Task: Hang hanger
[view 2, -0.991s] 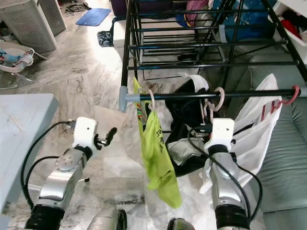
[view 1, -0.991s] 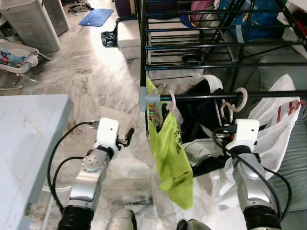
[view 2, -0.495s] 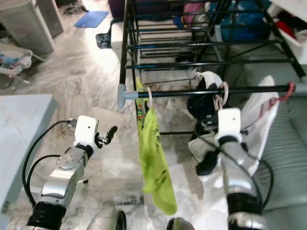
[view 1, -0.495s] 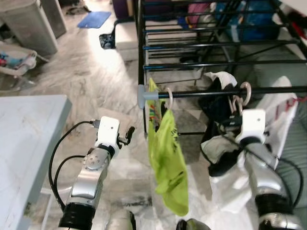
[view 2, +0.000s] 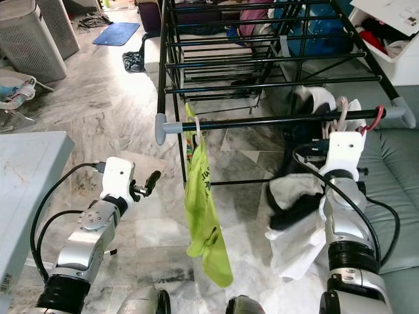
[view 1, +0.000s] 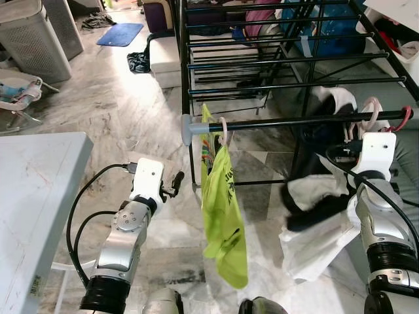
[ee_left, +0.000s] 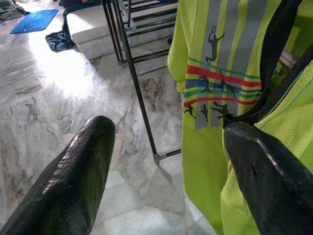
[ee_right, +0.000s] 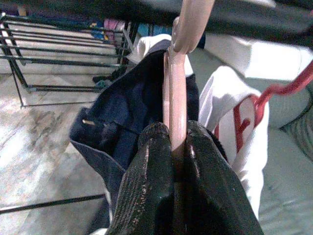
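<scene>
A pink hanger (ee_right: pixel 177 93) hooks over the black front rail (view 1: pixel 294 121) of the drying rack, near the rail's right end. My right gripper (ee_right: pixel 177 142) is shut on the hanger's neck just below the rail. A dark garment (view 1: pixel 315 210) with white parts hangs from it. Right beside it a red hanger (view 1: pixel 407 116) carries a white garment (view 1: pixel 314 242). At the rail's left end a lime-green shirt (view 1: pixel 222 203) hangs on another pink hanger. My left gripper (view 1: pixel 175 183) stands open and holds nothing, just left of that shirt, low down.
A grey table (view 1: pixel 33 196) fills the near left. A green sofa (view 2: pixel 393 170) lies right of the rack. The rack's upper bars (view 1: pixel 262 62) stretch back over bags and boxes. A white slatted basket (view 1: pixel 33 33), a baby seat (view 1: pixel 16 91) and a blue mat (view 1: pixel 120 34) are on the marble floor behind.
My right gripper has slid the pink hanger and its dark garment rightward along the rail, up to the red hanger. The left arm has stayed put.
</scene>
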Available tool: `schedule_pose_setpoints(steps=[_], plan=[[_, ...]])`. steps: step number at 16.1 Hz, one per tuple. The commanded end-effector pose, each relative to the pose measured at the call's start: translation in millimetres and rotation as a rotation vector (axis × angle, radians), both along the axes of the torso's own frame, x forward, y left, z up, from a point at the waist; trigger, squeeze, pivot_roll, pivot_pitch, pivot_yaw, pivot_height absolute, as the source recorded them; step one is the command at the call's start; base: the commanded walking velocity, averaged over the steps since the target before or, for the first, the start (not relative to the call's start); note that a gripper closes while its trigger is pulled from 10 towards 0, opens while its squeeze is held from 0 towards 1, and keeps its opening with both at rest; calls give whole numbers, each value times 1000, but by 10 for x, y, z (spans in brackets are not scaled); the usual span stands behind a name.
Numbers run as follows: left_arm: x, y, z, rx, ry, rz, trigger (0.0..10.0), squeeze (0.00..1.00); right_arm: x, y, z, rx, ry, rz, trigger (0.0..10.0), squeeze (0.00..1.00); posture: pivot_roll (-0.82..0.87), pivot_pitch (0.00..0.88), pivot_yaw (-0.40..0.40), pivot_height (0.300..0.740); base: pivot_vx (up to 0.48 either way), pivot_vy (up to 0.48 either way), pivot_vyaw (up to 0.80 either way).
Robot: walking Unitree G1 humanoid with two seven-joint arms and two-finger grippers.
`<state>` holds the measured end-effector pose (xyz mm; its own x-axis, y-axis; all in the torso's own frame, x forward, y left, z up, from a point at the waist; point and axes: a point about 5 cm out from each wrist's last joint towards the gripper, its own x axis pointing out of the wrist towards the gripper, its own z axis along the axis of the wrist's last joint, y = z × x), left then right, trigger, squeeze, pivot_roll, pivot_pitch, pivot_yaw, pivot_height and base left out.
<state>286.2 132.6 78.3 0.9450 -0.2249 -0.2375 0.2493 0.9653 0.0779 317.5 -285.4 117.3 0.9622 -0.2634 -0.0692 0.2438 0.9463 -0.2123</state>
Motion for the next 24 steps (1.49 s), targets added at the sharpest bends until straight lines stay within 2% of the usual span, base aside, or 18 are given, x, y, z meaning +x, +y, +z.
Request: schedule_pose_setpoints(steps=[1, 3, 5, 7, 8, 10, 13, 19, 24], plan=[[1, 11, -5, 11, 1, -3, 10000, 0, 56, -1, 161, -18, -65, 20, 10000, 0, 10, 30, 17, 740, 0, 0, 0], [4, 13, -1, 13, -3, -4, 10000, 0, 22, 63, 181, -41, -97, 38, 10000, 0, 10, 30, 17, 740, 0, 0, 0], [3, 24, 1, 14, -4, 1, 10000, 0, -79, 159, 200, -69, -162, 56, 10000, 0, 10, 32, 22, 740, 0, 0, 0], [1, 22, 0, 13, -4, 0, 10000, 0, -164, 196, 174, -97, -170, 54, 10000, 0, 10, 32, 22, 740, 0, 0, 0], [6, 20, -2, 12, -3, -1, 10000, 0, -227, 225, 125, -96, -160, 50, 10000, 0, 2, 33, 22, 740, 0, 0, 0], [14, 10, -11, 9, 4, -3, 10000, 0, -252, 250, 54, -71, -134, 50, 10000, 0, -1, 34, 24, 740, 0, 0, 0], [24, -33, 22, -7, -9, -29, 10000, 0, -148, 218, 100, -58, -122, 52, 10000, 0, -1, 32, 27, 740, 0, 0, 0], [-1, -34, 47, -30, -27, -63, 10000, 0, -24, 271, 105, -20, -86, 93, 10000, 0, 4, 41, 24, 740, 0, 0, 0], [-16, -31, 61, -31, -27, -67, 10000, 0, 220, 177, 220, 6, -29, 108, 10000, 0, 16, 54, 25, 740, 0, 0, 0]])
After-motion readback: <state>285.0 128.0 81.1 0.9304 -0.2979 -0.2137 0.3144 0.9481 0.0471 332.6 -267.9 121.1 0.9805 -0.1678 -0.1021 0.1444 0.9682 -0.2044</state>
